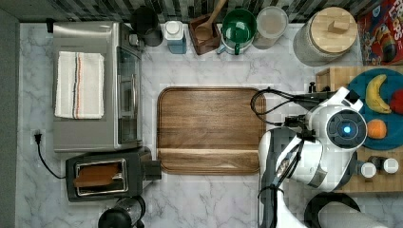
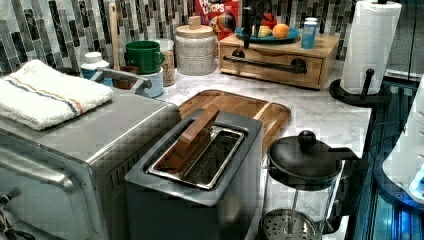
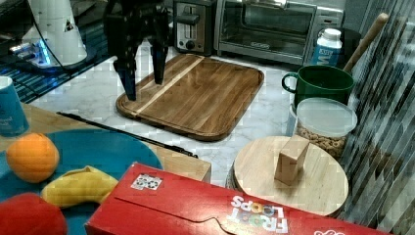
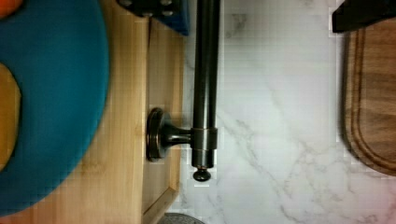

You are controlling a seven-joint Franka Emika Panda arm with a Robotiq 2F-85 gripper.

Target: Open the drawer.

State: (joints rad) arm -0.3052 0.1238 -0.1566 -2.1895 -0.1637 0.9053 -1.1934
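- Drawer (image 2: 270, 67) shut; bar handle (image 4: 205, 84) ungrasped.
- Gripper (image 3: 143, 81) above it, fingers spread, empty.
- Risk: descent misaligned, a fingertip strikes the bar instead of straddling it.

Light wood drawer (image 2: 272, 67), black bar handle (image 4: 205, 88), closed, under blue plate.

Top view: board (image 1: 211, 129) mid-surface (image 1: 209, 199); oven (image 1: 95, 85) at left, toaster (image 1: 109, 173) below it; drawer (image 2: 272, 62) at right, plate (image 1: 389, 111) on top; jars (image 1: 271, 21) along top edge.
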